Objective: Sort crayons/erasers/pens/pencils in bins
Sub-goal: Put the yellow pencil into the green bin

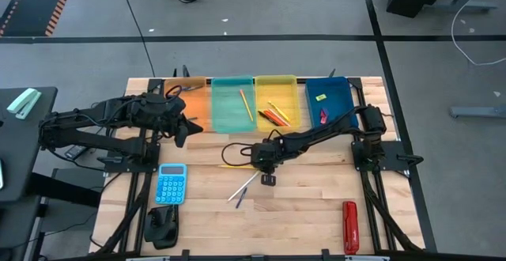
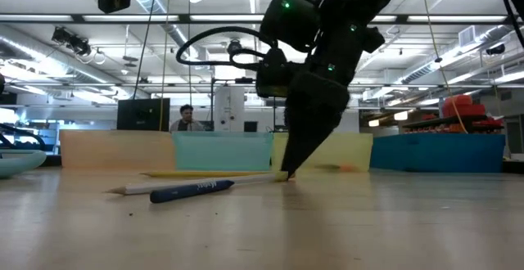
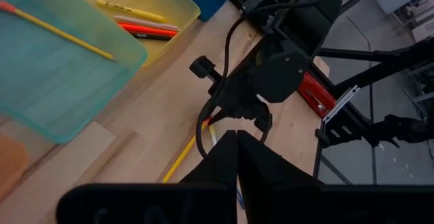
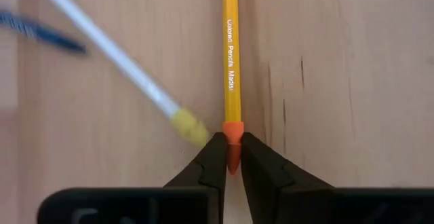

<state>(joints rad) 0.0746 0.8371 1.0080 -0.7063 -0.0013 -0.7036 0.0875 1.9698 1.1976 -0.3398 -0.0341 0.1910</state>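
A long yellow pencil (image 1: 237, 165) with an orange tip lies on the table in front of the bins. My right gripper (image 1: 266, 168) points down at its right end and is shut on it (image 4: 232, 142). A white pencil (image 4: 115, 54) and a blue pen (image 1: 239, 200) lie just nearer. The orange (image 1: 190, 107), teal (image 1: 231, 115), yellow (image 1: 286, 91) and dark blue (image 1: 336, 95) bins stand in a row at the far side. My left gripper (image 3: 237, 139) is shut and empty, above the table by the orange bin (image 1: 186, 126). My right gripper pinches the yellow pencil's orange tip end (image 4: 232, 130) between its two fingers, only at their free ends. The fingers come from above, pointing down (image 2: 288, 168), in line with the pencil. The pencil lies flat on the table (image 2: 205, 173).
The teal bin holds a yellow pencil (image 1: 246, 104). The yellow bin holds red, orange and dark sticks (image 1: 274, 115). The blue bin holds small erasers (image 1: 320, 97). A light-blue calculator (image 1: 171, 183), a black object (image 1: 162, 225) and a red tool (image 1: 349, 225) lie near the front edge.
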